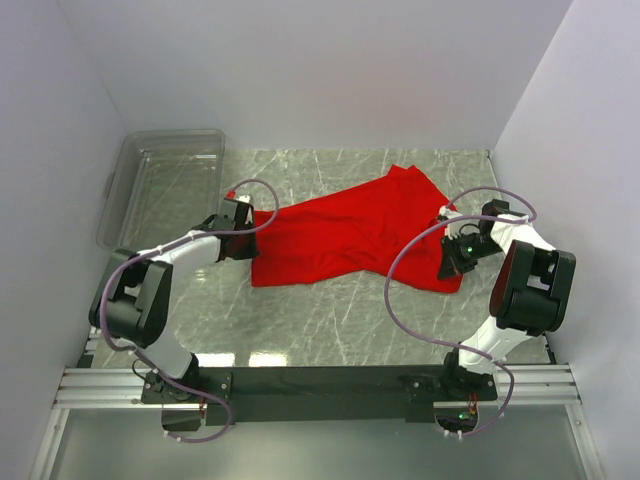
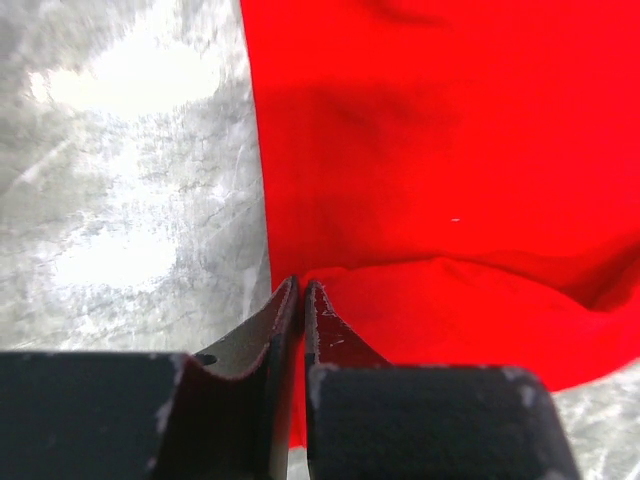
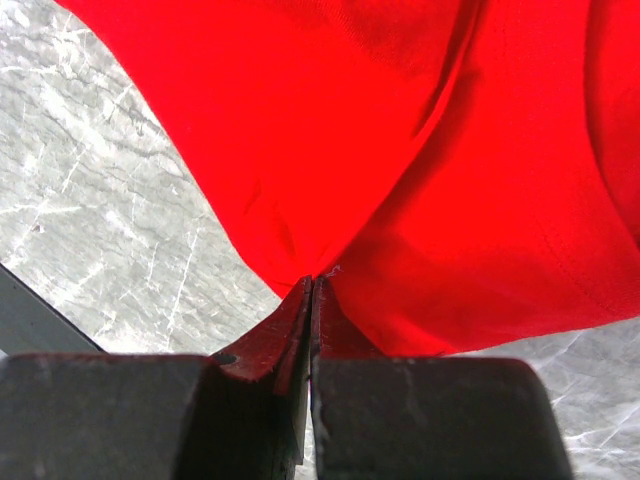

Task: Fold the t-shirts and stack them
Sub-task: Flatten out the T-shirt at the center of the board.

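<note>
1. Red t-shirt (image 1: pixel 350 235): unfolded and rumpled on table (image 1: pixel 330 330), spread betw. both sets of fingers.
2. Right gripper (image 3: pixel 312 280): fingers together, clamped on cloth. Fabric fans out ahead of tips w/ taut creases, so grip looks solid.
3. Left gripper (image 2: pixel 301 286): fingers nearly together, thin slit, nipping shirt edge. Cloth ahead and right of tips, bare table to left. Bite looks shallow.
4. Lift both evenly w/ light tension betw. tips, or left edge may slip.

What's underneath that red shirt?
The grey marble table shows all around the red shirt, so it lies on that. Anything else beneath the cloth is covered and cannot be seen.
</note>
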You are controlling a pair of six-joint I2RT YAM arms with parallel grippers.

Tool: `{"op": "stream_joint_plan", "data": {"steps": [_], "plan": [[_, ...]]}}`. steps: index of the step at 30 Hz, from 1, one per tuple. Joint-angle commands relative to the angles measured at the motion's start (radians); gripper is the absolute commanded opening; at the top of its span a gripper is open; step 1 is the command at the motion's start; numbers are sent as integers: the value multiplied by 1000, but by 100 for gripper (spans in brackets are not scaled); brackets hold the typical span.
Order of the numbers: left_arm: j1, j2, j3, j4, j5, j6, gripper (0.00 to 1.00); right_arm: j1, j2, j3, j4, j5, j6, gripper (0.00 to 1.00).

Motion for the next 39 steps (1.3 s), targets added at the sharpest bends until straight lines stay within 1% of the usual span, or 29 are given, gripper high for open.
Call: {"op": "stream_joint_plan", "data": {"steps": [1,8,10,11,13,16,17,18,20,23,28,33,34,39], "plan": [[-4,-79,23,-5,5,18,11,-9,-34,11,-12,-19,-7,2],[-2,-163,11,-23,8,26,12,-10,-53,20,-16,-30,-15,2],[-4,-188,1,-26,28,27,13,-12,-63,23,-15,-34,-18,1],[-4,-193,-8,-28,33,29,16,-12,-66,26,-15,-39,-16,1],[-4,-193,-15,-32,39,38,17,-10,-66,29,-16,-42,-16,1],[-4,-176,-31,-43,66,44,14,-12,-66,28,-19,-50,-19,1],[-4,-171,-35,-46,82,43,10,-12,-66,26,-19,-51,-22,1],[-4,-167,-40,-51,91,43,9,-12,-67,25,-21,-51,-24,1],[-4,-167,-55,-68,99,43,1,-12,-72,18,-24,-51,-30,1],[-2,-177,-78,-110,94,35,1,-13,-83,0,-18,-42,-36,1],[-4,-234,-117,-157,129,12,1,-15,-109,-28,-4,-39,-44,1],[-4,-341,-134,-169,59,-20,1,-26,-144,-28,-4,-62,-56,0],[-2,-373,-129,-166,48,-23,1,-27,-147,-26,-7,-68,-58,0],[-2,-427,-77,-149,19,-23,1,-45,-179,14,-19,-109,-64,0]]}}
